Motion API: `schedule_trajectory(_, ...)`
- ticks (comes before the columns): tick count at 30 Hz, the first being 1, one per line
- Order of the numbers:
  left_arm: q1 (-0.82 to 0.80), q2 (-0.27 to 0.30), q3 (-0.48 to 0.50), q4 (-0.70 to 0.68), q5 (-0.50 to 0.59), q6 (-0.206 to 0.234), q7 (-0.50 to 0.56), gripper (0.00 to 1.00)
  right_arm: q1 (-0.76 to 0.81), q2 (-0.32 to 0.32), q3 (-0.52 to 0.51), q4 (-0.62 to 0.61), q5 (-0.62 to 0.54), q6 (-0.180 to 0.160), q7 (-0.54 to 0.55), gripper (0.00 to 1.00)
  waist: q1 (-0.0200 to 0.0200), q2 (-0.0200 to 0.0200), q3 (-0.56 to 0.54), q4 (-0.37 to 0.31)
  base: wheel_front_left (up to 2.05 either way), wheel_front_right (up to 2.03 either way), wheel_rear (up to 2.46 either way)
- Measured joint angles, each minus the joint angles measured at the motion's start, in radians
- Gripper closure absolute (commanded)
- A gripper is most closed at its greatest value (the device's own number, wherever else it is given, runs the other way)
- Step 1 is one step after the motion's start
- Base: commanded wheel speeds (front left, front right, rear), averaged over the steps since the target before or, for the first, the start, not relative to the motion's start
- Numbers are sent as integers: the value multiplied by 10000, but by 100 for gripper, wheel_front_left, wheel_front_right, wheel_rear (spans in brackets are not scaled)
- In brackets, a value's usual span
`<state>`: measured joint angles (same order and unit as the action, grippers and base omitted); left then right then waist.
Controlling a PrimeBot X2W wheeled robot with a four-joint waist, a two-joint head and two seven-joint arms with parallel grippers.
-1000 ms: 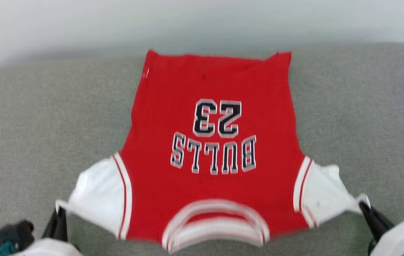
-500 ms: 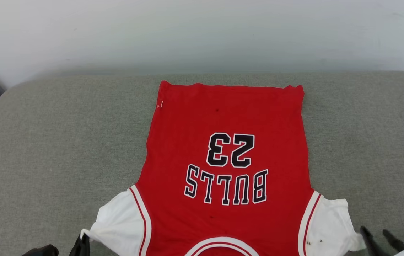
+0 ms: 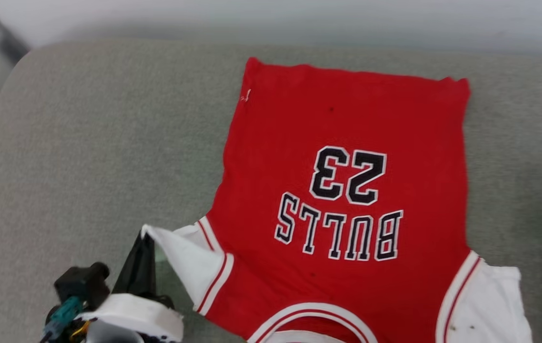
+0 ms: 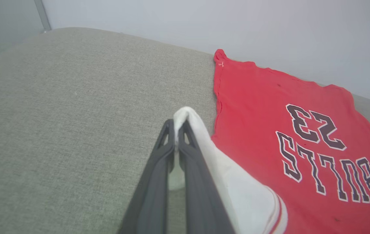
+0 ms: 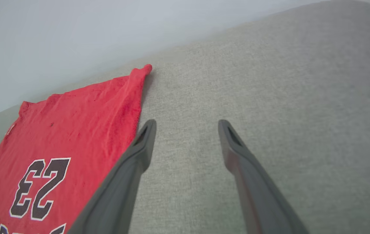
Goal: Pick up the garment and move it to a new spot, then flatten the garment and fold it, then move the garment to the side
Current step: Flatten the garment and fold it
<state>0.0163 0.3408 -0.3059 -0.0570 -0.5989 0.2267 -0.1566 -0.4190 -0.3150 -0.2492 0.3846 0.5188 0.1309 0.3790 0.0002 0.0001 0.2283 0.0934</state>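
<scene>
On the near-left part of the grey cushion point(image 3: 85, 143), my left gripper point(image 4: 175, 125) has its two dark fingers pressed together on the cuff of the garment's point(image 3: 347, 128) white left sleeve point(image 3: 189, 257). That cuff is pulled up into a small peak off the cushion. The garment itself is a red jersey-style shirt with white short sleeves, and red-and-white striping runs along the shoulder seams and round the collar point(image 3: 309, 312). A black, white-outlined "BULLS 23" sits on the upturned face, reading upside down from the head camera. It lies spread across the middle and right of the cushion. Its body is mostly flat, though the red cloth ripples a little along its right edge. Its long axis runs from the cushion's near edge to its far edge. The collar points toward me, and the hem point(image 3: 356, 71) points at the far edge below the pale wall point(image 3: 299, 19), leaning slightly right. The right sleeve point(image 3: 485, 305) rests flat on the cushion and has a few dark specks on it. Over the cushion's right side, just past the garment's edge, my right gripper point(image 5: 186, 125) has its fingers spread wide apart with only bare cushion between them.
</scene>
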Motion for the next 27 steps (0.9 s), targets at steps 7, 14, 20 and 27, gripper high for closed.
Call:
schedule_trajectory(7,-965,-307,-424,86,194,-472,-322,100,-2697,-1091,380,1118,535,0,2326,0,0,0,1147,878,0,0,0)
schedule_trajectory(14,-1743,-755,-798,21,510,-688,-644,100,-4817,-1411,453,1647,-305,0,4280,0,0,0,2413,1595,0,0,0)
schedule_trajectory(20,-2148,-1041,-976,61,671,-871,-836,100,-5658,-1298,280,1925,-1112,0,5524,0,0,0,3280,2061,0,0,0)
schedule_trajectory(27,-2294,-1216,-1007,378,683,-1012,-932,100,-6074,-1131,-437,1912,-1942,6,6847,100,-1,0,3605,2338,0,0,0)
